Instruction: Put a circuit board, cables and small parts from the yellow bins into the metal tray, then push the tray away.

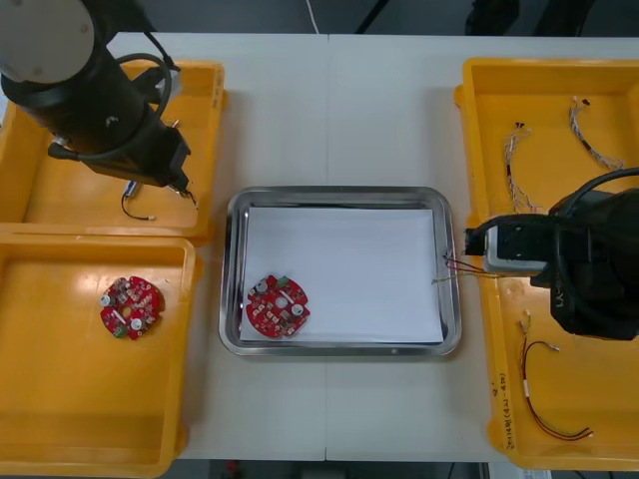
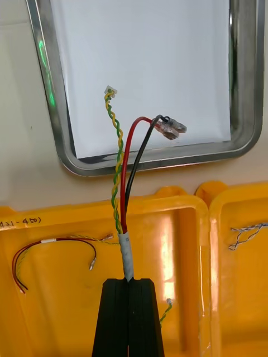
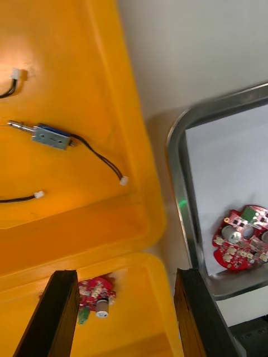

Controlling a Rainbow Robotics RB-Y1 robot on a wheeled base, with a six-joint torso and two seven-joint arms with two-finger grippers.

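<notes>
Right gripper sits over the near right bin, by its inner wall and just beside the right rim of the metal tray. In its wrist view the black fingers are pressed close on a cable bundle: red, black and a yellow-green twisted pair, bound in a white sleeve right at the fingertips. The bundle reaches across the bin wall and the tray rim. Its loose ends lie over the edge of the white lining, well above the surface. One round red circuit board lies flat in the tray, at the near left corner of the lining. Left gripper hangs over the far left bin, near the wall it shares with the near left bin, fingers wide apart, gripping nothing. Second circuit board lies in the near left bin, apart from its walls. Far left bin holds a small metal part with a thin black cable trailing from it. A red and yellow cable lies loose in the near right bin; twisted blue and white cables lie in the far right bin
</notes>
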